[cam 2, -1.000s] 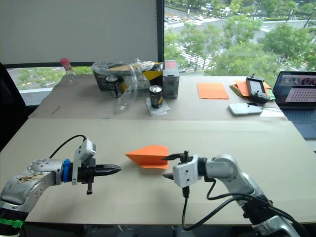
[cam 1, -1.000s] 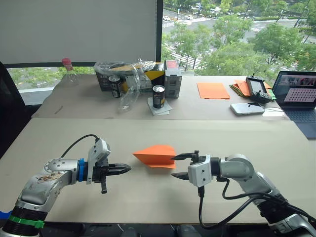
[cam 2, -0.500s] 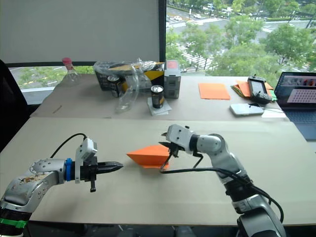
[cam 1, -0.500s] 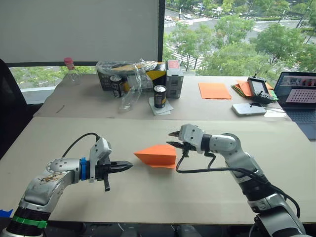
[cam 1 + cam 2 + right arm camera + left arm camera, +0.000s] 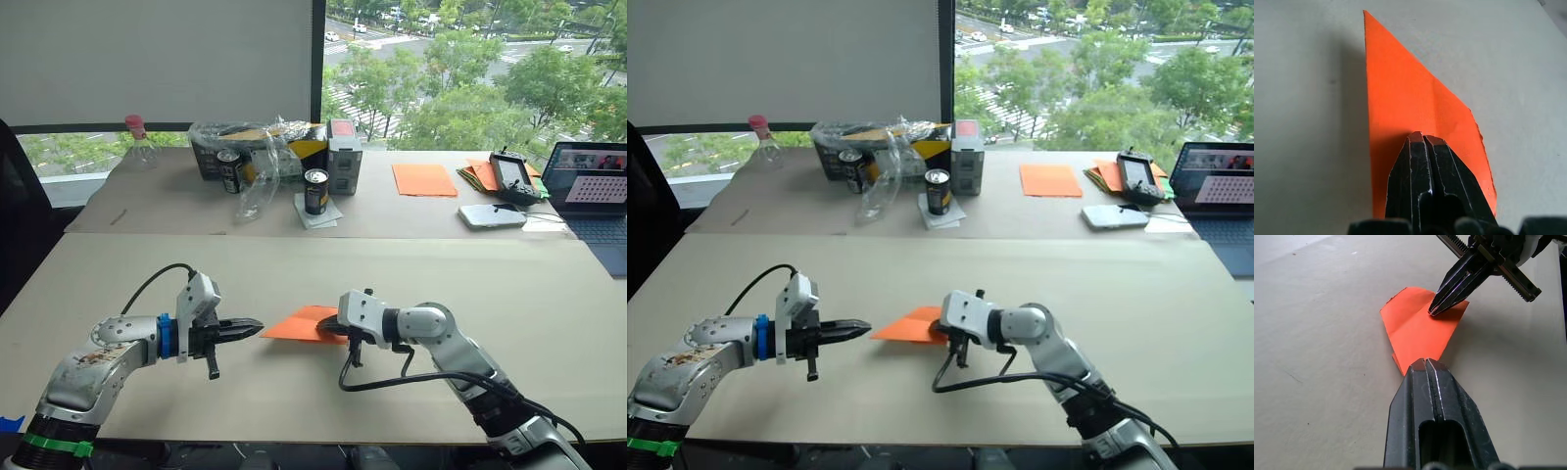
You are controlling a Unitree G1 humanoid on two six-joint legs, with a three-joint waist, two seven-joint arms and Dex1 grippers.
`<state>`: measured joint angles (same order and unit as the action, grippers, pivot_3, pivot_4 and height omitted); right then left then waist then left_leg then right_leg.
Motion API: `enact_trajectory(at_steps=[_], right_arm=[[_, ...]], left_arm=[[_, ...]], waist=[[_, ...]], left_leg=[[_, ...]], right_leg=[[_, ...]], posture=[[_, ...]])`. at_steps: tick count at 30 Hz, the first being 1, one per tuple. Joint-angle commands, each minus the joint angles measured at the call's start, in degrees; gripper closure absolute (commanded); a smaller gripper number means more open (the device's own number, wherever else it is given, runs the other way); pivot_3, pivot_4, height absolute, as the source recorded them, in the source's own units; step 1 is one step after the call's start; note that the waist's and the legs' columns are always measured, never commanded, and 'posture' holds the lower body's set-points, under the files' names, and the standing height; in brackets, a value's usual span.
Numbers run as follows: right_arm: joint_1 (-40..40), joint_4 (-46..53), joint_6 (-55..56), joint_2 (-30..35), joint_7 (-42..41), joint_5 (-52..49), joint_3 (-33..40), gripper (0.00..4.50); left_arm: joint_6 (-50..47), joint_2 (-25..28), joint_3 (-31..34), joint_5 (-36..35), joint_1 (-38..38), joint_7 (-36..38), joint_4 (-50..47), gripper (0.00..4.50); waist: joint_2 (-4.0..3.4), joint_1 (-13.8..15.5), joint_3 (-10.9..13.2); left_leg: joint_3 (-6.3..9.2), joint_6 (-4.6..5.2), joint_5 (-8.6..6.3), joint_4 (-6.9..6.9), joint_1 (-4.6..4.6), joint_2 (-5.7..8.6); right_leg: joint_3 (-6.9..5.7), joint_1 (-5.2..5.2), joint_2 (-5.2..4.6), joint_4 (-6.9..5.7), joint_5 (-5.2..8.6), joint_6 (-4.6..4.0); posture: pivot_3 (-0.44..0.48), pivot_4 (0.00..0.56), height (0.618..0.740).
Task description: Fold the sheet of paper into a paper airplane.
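On the near table (image 5: 549, 294), centre, lies the paper (image 5: 299, 324), folded to a flat wedge pointing left. The right gripper (image 5: 331, 327), jaws pressed together, bears down on its right end. The left gripper (image 5: 253, 327), jaws also pressed together, holds its tip just at the paper's point. To crease well, I judge the right tip should slide firmly along the fold while the left pins the point.

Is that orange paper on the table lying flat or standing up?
Flat: the sheet of paper lies as a pointed folded wedge under the shut right gripper.
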<state>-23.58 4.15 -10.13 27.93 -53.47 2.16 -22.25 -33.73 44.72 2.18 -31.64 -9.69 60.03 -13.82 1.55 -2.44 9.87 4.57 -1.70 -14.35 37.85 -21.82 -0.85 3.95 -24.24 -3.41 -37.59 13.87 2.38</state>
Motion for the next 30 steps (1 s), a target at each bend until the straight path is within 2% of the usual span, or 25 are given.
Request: enact_trajectory(at_steps=[1, 7, 15, 21, 24, 28, 30], right_arm=[[1.38, 1.51, 1.53, 0.55, -0.16, 0.67, -0.61, 4.47], [2.39, -0.07, 0.83, 0.17, 0.52, 2.21, -1.5, 4.47], [2.42, 0.03, -0.77, 0.48, 0.82, 2.43, -0.98, 4.47], [2.81, 1.85, -2.89, 0.98, 1.3, 1.86, 0.23, 4.47], [4.11, 4.12, -7.27, 0.1, 0.81, -3.14, 3.47, 4.47], [4.97, 5.84, -15.28, -0.38, 0.02, -10.88, 8.72, 4.47], [4.51, 5.99, -18.41, -0.06, -0.43, -13.99, 11.12, 3.88]], left_arm=[[-0.52, 0.28, 0.88, -1.2, -1.31, 0.43, -1.51, 4.5], [0.17, -2.36, -1.7, 0.27, -3.4, -0.24, 0.28, 4.5], [6.26, -9.07, -8.88, 8.37, -6.89, -2.76, 8.54, 4.5], [11.37, -10.95, -14.13, 14.87, -5.66, -3.06, 12.21, 4.5], [13.38, -11.98, -15.59, 18.61, -5.29, -5.91, 14.73, 4.5], [13.54, -12.67, -15.42, 18.59, -4.43, -6.07, 14.65, 4.5], [13.51, -12.62, -15.63, 18.7, -3.86, -6.13, 14.17, 4.5]], waist=[[0.0, -0.03, 0.0], [0.0, -0.08, -0.01], [0.04, -0.17, -0.04], [0.04, 0.0, -0.06], [0.01, 0.34, -0.14], [0.03, 0.58, -0.17], [0.03, 0.43, -0.17]], left_leg=[[0.0, 0.0, 0.0, 0.0, 0.0, 0.0], [0.0, 0.0, 0.0, 0.0, 0.09, -0.01], [-0.01, 0.0, 0.0, 0.0, 0.2, 0.0], [-0.01, 0.0, 0.0, 0.01, 0.2, 0.01], [0.0, 0.0, 0.0, 0.01, 0.23, 0.01], [-0.01, 0.0, 0.0, 0.01, 0.47, 0.03], [0.0, 0.01, 0.0, 0.01, 0.74, 0.01]], right_leg=[[0.0, 0.0, 0.0, -0.01, 0.0, 0.0], [0.0, 0.05, 0.02, -0.03, 0.0, 0.0], [0.01, 0.16, 0.02, -0.03, 0.0, 0.0], [0.01, 0.18, 0.01, -0.03, 0.0, 0.0], [0.01, 0.22, 0.01, -0.03, 0.0, 0.0], [0.02, 0.51, -0.01, 0.02, 0.0, 0.0], [0.0, 0.82, 0.0, 0.07, 0.02, 0.03]], posture=[[0.0, 0.15, 0.73], [0.0, 0.15, 0.73], [0.0, 0.15, 0.73], [0.0, 0.15, 0.73], [0.0, 0.15, 0.73], [0.0, 0.15, 0.73], [0.0, 0.15, 0.73]])
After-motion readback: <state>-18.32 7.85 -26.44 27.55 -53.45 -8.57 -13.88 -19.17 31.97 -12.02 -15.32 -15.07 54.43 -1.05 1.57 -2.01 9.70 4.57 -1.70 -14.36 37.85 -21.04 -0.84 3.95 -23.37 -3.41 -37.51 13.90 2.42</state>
